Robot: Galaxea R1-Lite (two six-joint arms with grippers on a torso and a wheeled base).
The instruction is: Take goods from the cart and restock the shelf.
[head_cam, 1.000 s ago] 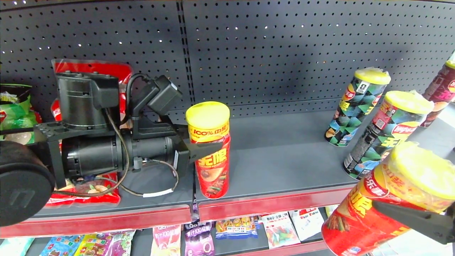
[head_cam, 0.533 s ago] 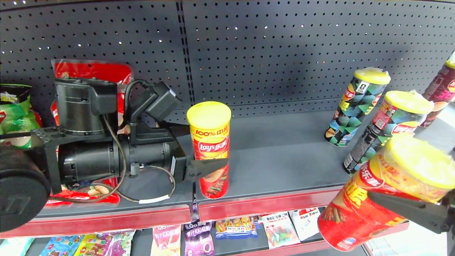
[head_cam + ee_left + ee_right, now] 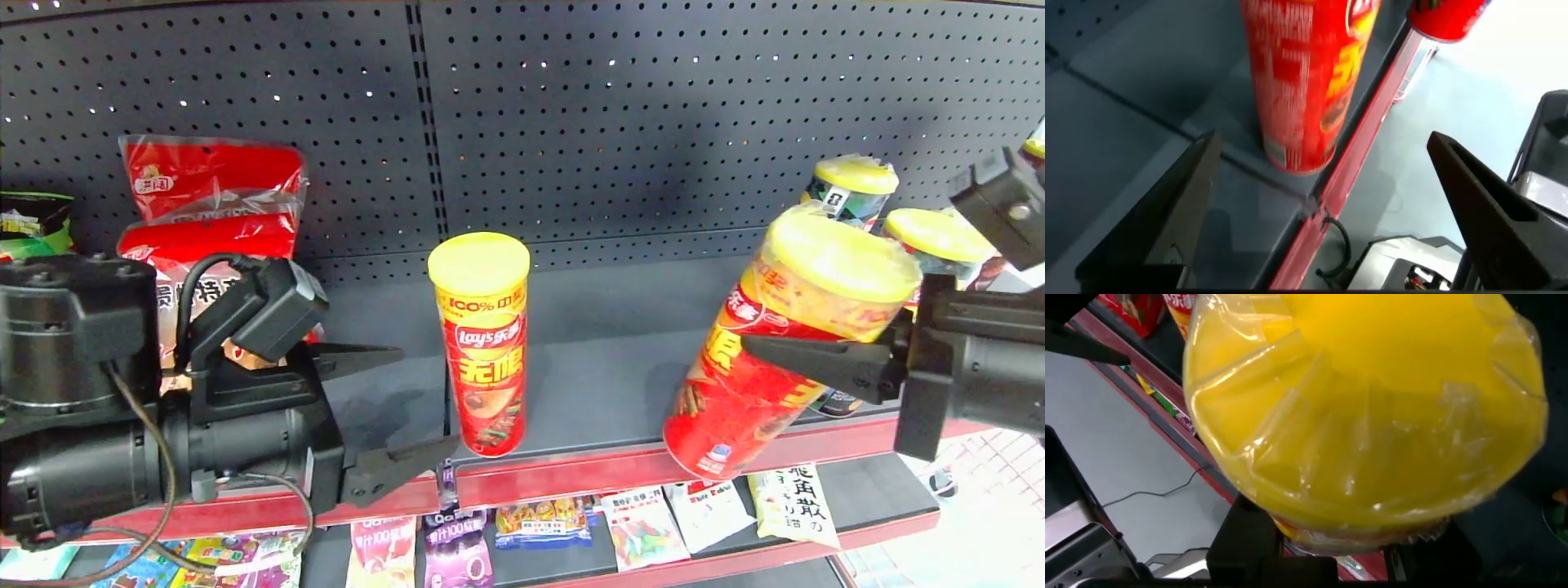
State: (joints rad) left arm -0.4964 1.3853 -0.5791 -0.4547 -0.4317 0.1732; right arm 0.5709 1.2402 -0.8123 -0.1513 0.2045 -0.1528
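1 tall red chip can with a yellow lid stands straight up near the front of the grey shelf with the red front edge. The left gripper sits just beside it with its 2 fingers spread wide and nothing in them, so that can looks done. The right gripper is squeezed tight around a 2nd red chip can with a wrapped yellow lid, tipped over in the air at the shelf's front edge, and I think it has yet to be set down straight.
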